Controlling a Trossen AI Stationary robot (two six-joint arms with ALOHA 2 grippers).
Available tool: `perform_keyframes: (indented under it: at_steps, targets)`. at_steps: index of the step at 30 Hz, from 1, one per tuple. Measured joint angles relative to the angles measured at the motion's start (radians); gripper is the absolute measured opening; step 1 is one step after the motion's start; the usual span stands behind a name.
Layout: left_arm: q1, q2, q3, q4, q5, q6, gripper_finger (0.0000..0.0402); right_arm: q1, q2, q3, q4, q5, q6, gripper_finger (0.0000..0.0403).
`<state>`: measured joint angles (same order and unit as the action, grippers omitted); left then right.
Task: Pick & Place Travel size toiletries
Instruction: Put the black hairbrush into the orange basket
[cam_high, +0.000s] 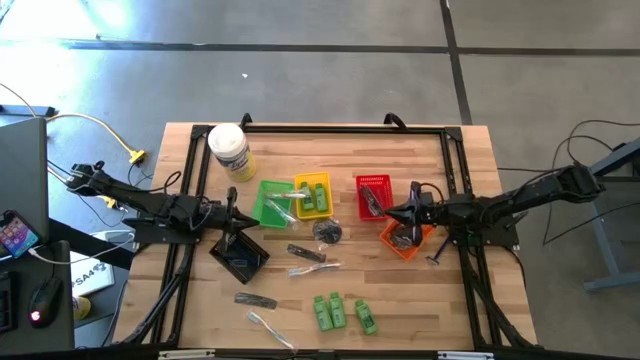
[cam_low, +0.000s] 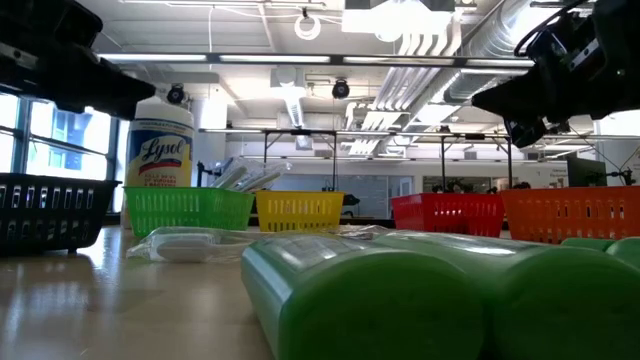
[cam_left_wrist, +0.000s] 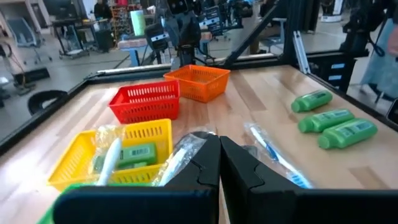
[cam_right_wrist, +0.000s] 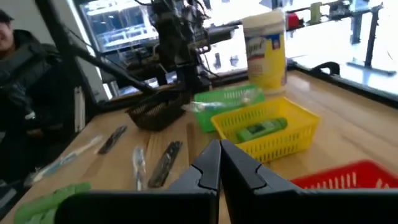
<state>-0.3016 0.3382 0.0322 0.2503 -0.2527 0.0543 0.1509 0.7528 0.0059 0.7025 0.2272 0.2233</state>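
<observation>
Green bottles (cam_high: 340, 312): 3 on table; 5 baskets (cam_high: 312, 196); both claws together, empty.

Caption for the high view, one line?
Both grippers, left and right, shut and empty above colour-coded baskets; three green bottles wait at the table edge.

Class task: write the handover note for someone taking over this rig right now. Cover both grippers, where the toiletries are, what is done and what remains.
Left gripper: shut, empty, over the black basket.
Right gripper: shut, empty, between the red basket and orange basket.
Done: two green bottles in the yellow basket; wrapped sticks in the green basket; dark items in red and orange.
Left: three green bottles, black sticks and clear-wrapped sticks loose on the table.
</observation>
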Motion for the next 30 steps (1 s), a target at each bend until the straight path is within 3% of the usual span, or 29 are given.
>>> perform_keyframes:
  at_steps: [5,10,22,30]
  targets:
    - [0.000,0.000,0.000,0.064,0.000,0.114,0.0000,-0.002,0.002,0.000,0.093,0.009,-0.091,0.0002]
    - [0.000,0.000,0.000,0.091,0.001,0.123,0.0000,-0.014,0.002,0.000,0.165,0.007,-0.096,0.0002]
    - [0.000,0.000,0.000,0.089,-0.016,-0.034,0.0000,-0.014,0.002,0.000,0.161,0.005,-0.082,0.0002]
    - [0.000,0.000,0.000,0.060,-0.020,-0.060,0.0000,-0.013,0.009,0.000,0.154,-0.080,-0.009,0.0002]
